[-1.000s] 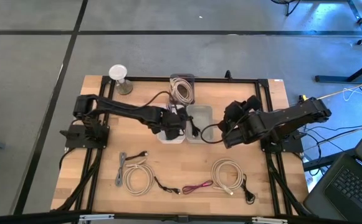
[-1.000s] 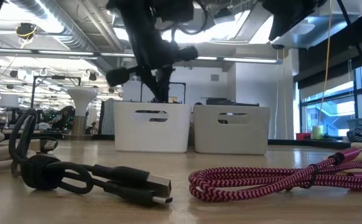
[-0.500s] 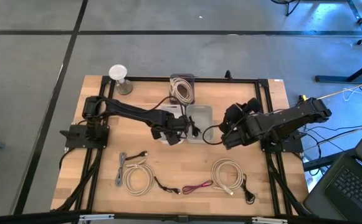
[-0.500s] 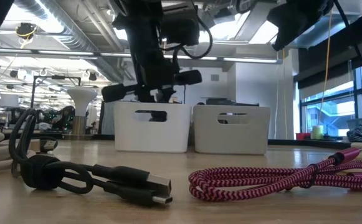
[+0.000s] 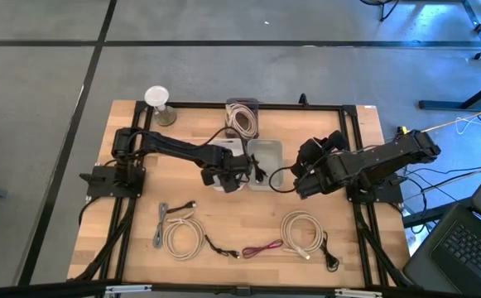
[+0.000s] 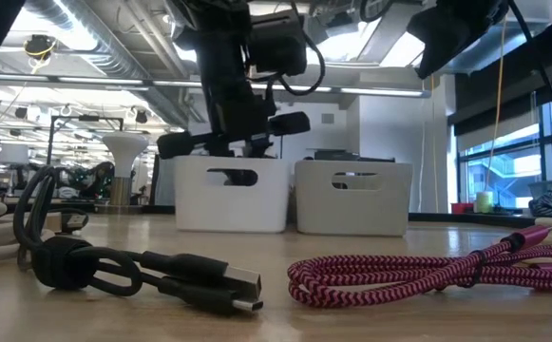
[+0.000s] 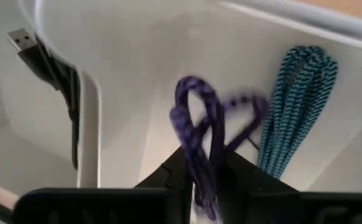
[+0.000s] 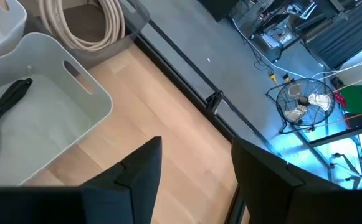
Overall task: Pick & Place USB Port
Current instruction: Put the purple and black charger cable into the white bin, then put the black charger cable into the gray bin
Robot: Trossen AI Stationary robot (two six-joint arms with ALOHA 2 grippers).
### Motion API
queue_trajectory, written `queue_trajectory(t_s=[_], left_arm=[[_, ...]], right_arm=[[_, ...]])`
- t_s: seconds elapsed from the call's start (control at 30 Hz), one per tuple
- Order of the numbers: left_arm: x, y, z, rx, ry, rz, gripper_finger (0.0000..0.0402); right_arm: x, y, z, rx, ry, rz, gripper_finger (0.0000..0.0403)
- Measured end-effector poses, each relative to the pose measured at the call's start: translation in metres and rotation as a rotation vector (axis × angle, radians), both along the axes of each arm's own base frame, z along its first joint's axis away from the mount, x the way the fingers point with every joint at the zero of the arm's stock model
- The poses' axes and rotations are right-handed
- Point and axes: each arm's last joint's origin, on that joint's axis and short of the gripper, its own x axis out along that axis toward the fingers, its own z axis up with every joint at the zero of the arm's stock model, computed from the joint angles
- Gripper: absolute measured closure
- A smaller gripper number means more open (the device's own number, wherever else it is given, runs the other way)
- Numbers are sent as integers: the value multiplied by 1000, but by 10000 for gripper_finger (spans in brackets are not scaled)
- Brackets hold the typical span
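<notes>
Purple braided cable (image 7: 209,134) hangs between the left gripper's (image 7: 202,171) fingers, inside the left white bin (image 5: 226,170), just beside a teal braided cable (image 7: 296,106) already lying in that bin. The fingers stand narrow around the purple cable; a second ago they pinched it tighter, so release looks to be beginning. Judgement: drop imminent, placement of this cable nearly done.

Compared with a second ago, the left arm has shifted slightly toward 6 o'clock on the table and sits lower over the bin in the low view.

Right white bin (image 8: 56,118), at 3 o'clock of the left one, holds a black USB cable (image 8: 0,112). Right gripper (image 8: 196,165) waits near it at 3 o'clock, fingers wide, holding nothing, slightly lower than a second ago.

Still on the table toward 6 o'clock: red braided cable (image 6: 428,271), black cable (image 6: 133,271), cream coils (image 5: 302,232).
</notes>
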Motion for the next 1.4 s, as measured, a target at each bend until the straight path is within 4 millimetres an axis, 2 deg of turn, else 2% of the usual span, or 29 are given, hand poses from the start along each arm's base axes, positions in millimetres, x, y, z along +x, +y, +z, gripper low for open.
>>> queue_trajectory(t_s=[0.27,0.4,0.5,0.6,0.7,0.87,1.07,1.17,1.23,1.4], left_arm=[[1,0,2,11,-17,43,318],[0,-4,6,109,-26,85,303],[-5,-8,19,208,-58,122,297],[-16,-14,50,194,-172,215,296],[-37,-26,87,108,-303,337,299],[-90,-43,152,-170,-608,718,303],[-158,-59,196,-617,-723,1103,304],[-182,-67,203,-792,-726,1271,304],[-193,-74,200,-869,-719,1357,304],[-206,-91,168,-891,-692,1504,304]], right_arm=[[0,0,0,8,3,-2,206],[0,0,0,9,3,-2,206],[0,0,0,10,4,-2,206],[0,0,-1,23,9,-5,206],[-1,0,-1,24,15,-4,206],[-1,1,-1,52,26,-9,206],[-2,2,-2,89,40,-16,206],[-2,2,-2,100,45,-17,206],[-2,2,-3,115,51,-20,206],[-2,2,-3,120,53,-20,206]])
